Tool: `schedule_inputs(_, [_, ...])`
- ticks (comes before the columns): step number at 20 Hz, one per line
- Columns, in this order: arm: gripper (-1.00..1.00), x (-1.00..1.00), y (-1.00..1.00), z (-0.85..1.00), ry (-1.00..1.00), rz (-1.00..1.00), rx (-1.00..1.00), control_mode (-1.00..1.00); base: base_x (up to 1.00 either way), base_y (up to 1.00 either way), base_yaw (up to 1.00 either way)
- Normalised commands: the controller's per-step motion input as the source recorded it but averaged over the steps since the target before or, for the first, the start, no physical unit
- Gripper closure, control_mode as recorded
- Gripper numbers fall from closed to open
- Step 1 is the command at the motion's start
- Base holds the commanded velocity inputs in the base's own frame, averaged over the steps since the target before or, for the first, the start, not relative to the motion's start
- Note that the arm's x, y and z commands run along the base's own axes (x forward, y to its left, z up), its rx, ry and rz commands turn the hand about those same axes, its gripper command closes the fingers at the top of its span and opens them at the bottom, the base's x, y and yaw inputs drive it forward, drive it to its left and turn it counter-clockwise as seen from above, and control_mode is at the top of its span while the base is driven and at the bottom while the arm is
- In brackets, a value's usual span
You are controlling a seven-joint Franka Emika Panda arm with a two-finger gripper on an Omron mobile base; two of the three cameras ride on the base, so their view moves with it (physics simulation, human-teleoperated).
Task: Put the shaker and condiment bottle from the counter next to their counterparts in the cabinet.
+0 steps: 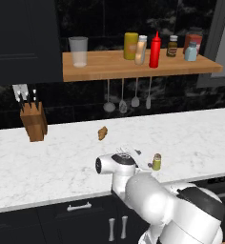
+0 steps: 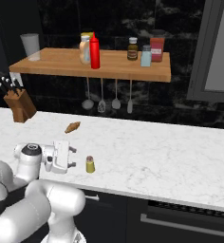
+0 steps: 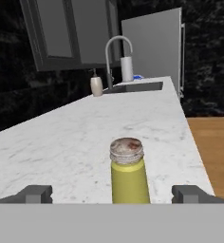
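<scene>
The olive shaker [image 1: 156,162] [image 2: 90,164] [image 3: 128,173] stands upright on the white marble counter [image 1: 47,157], near its front edge. My gripper [image 1: 142,161] [image 2: 74,157] [image 3: 114,194] is open and level with it; in the hand view the shaker stands just ahead, between the two fingertips [image 3: 35,193], untouched. The peach-tan condiment bottle [image 1: 141,49] [image 2: 84,49] stands on the wooden shelf [image 1: 100,66] [image 2: 61,61], between the yellow container [image 1: 130,46] and the red squeeze bottle [image 1: 155,50] [image 2: 94,51]. The pale-blue shaker [image 1: 191,51] [image 2: 145,56] is at the shelf's right end.
A knife block [image 1: 34,121] and a small brown pastry [image 1: 102,133] sit on the counter. Utensils [image 1: 128,97] hang under the shelf. On the shelf are a glass cup [image 1: 78,51], a dark-brown bottle [image 1: 172,46] and a red jar [image 2: 156,47]. A sink faucet [image 3: 118,52] lies far ahead.
</scene>
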Motion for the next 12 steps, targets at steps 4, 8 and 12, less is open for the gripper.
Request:
schedule_inputs(4, [-1.0, 0.03, -0.27, -0.13, 0.0, 0.0, 0.0, -1.0, 0.0, 0.0, 0.0])
schedule_inputs(8, [-1.0, 0.0, -0.29, -0.12, 0.0, 0.0, 0.0, -1.0, 0.0, 0.0, 0.0])
schedule_inputs(12, [-1.0, 0.0, -0.23, -0.13, 0.0, 0.0, 0.0, -1.0, 0.0, 0.0, 0.0])
